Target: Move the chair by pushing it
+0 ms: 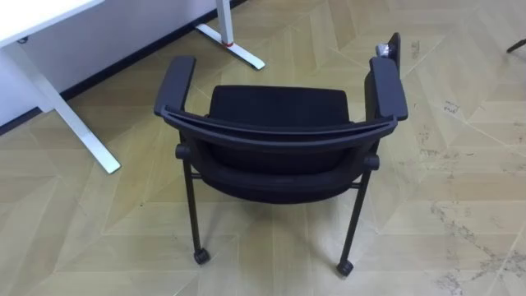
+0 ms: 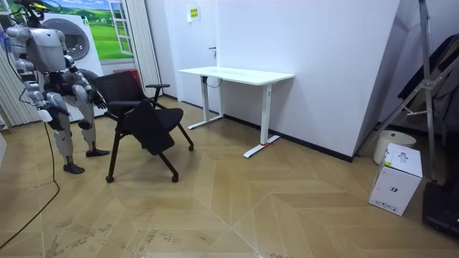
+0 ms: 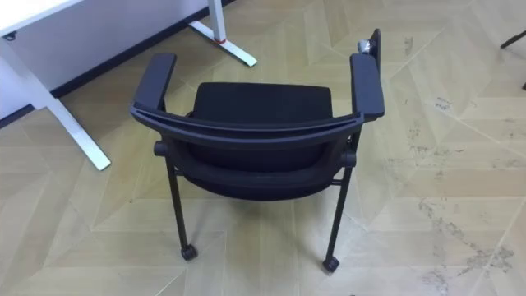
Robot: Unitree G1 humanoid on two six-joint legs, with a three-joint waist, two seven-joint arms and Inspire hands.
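Fingers: they are open on the left hand; I cannot tell whether they are open or curled on the right hand, which in the room view is too small to read.
Left hand [image 2: 100, 102]: stretched forward, level with the backrest's near edge. I cannot confirm that it touches. I judge it is raised there because the backrest is the natural surface to shove.
Right hand [image 2: 44, 112]: lower and close to the robot's body, apart from the chair.
Stance: the robot stands right behind the chair, facing its back. I read that as lining up so a forward push sends it straight away from me.
Black padded armchair with thin metal legs [image 1: 279, 136]: directly in front of me on the floor, backrest near, seat opening to the far side.
Look: curved backrest rail, broad dark seat cushion, and two flat armrests, left [image 1: 174, 82] and right [image 1: 388, 86].
Small grey part: at the far tip of the right armrest; I cannot tell what it is.
Small black casters [image 1: 201, 256]: on the two near legs, so I expect it to roll easily and perhaps veer if pushed off-centre.
White table on white metal legs [image 1: 25, 20]: far left, against the wall, its long foot ending just beyond the chair's left armrest.
Pale wooden herringbone floor [image 1: 460, 164]: scuffed on the right, open on the far side of the chair.
Progress: I judge the push has not properly begun.
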